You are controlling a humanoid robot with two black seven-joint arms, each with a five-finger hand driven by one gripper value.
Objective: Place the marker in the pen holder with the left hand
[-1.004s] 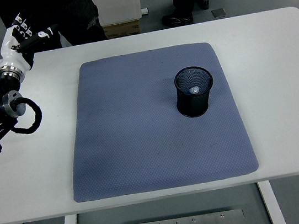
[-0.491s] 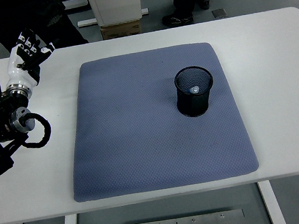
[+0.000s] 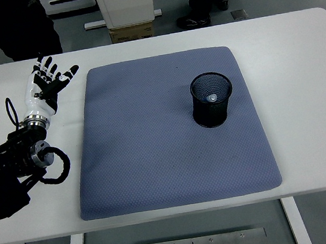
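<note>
We see the left hand [image 3: 47, 88] with fingers spread and holding nothing, over the bare white table [image 3: 297, 42] just left of the blue mat [image 3: 154, 147]. Well off to its right on that mat stands the black mesh pen holder [image 3: 212, 99], with the marker [image 3: 212, 98] already inside it.

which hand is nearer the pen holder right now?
Left, by default. The left hand is open over the bare table, off the mat's left edge and well left of the pen holder, which already holds the marker. The right hand is not in view.
</note>
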